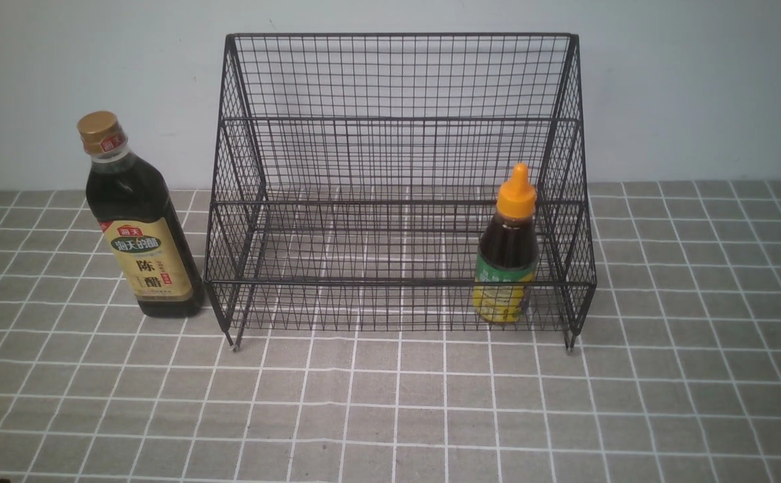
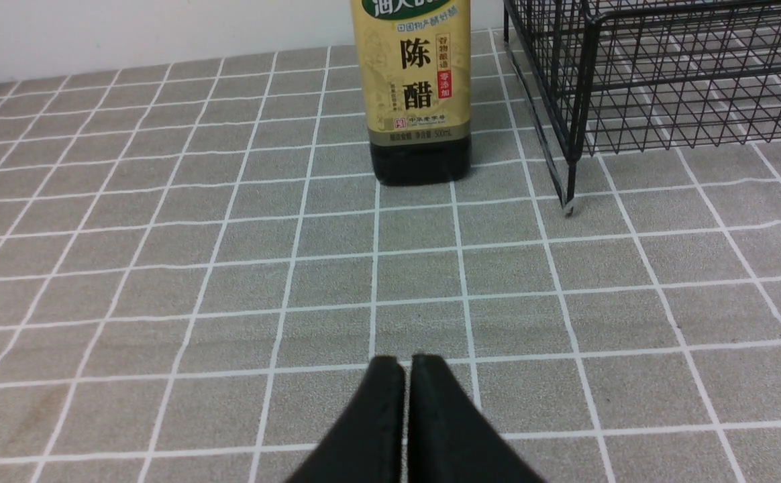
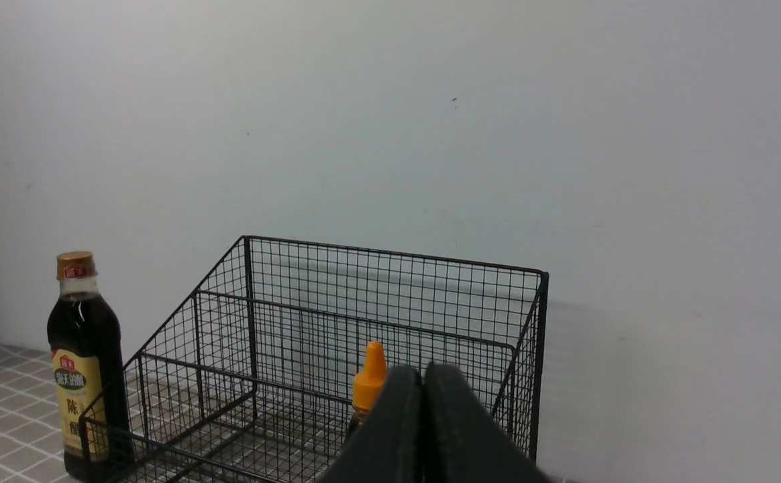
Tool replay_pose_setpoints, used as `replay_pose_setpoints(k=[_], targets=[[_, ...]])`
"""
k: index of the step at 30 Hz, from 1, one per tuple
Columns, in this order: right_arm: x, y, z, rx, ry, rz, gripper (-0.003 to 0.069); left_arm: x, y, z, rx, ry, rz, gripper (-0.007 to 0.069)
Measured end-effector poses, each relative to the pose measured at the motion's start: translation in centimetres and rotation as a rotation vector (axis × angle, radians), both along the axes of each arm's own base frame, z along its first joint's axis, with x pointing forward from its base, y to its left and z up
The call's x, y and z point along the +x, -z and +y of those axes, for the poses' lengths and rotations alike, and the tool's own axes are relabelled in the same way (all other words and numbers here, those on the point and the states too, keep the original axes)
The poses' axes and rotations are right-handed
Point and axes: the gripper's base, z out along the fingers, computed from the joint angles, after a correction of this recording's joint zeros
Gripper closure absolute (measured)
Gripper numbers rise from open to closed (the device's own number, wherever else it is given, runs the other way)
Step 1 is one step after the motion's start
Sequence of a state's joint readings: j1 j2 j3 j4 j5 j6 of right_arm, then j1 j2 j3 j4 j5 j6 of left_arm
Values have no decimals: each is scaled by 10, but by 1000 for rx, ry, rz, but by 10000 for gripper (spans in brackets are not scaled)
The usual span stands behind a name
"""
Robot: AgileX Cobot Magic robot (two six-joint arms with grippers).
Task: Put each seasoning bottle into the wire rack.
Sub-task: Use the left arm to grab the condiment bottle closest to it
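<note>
Two bottles, both upright. Where does the tall vinegar bottle stand?

On the desk, outside the wire rack, just beside its left wall.

And the left gripper?

Low over the desk, its fingers pressed together, holding nothing. The vinegar bottle is straight ahead of it, well apart.

What about the short bottle with the orange nozzle cap?

Inside the rack, on the lower front tier at its right end, behind the front mesh.

And the right gripper?

Closed too, and empty. It points toward the rack; in its wrist view the orange cap peeks out beside its fingertips, with the bottle itself farther off inside the mesh.
</note>
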State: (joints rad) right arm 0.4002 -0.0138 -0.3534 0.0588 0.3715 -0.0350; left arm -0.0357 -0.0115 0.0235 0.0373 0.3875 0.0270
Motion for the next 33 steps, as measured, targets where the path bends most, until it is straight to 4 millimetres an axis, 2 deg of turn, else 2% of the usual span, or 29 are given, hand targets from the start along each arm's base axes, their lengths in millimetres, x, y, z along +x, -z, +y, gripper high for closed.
replay_pose_setpoints(k=[4, 8, 9, 11, 13, 14, 33], targets=[[5, 11, 1, -35, 40, 30, 671, 0, 0, 0, 0, 0, 0, 631], [20, 48, -1, -77, 216, 142, 671, 0, 0, 0, 0, 0, 0, 631], [25, 66, -3, -89, 277, 191, 671, 0, 0, 0, 0, 0, 0, 631], [28, 79, -5, -97, 317, 228, 671, 0, 0, 0, 0, 0, 0, 631], [34, 113, -9, -111, 393, 330, 671, 0, 0, 0, 0, 0, 0, 631], [34, 119, -10, -111, 414, 352, 671, 0, 0, 0, 0, 0, 0, 631], [34, 122, -12, -91, 451, 372, 672, 0, 0, 0, 0, 0, 0, 631]])
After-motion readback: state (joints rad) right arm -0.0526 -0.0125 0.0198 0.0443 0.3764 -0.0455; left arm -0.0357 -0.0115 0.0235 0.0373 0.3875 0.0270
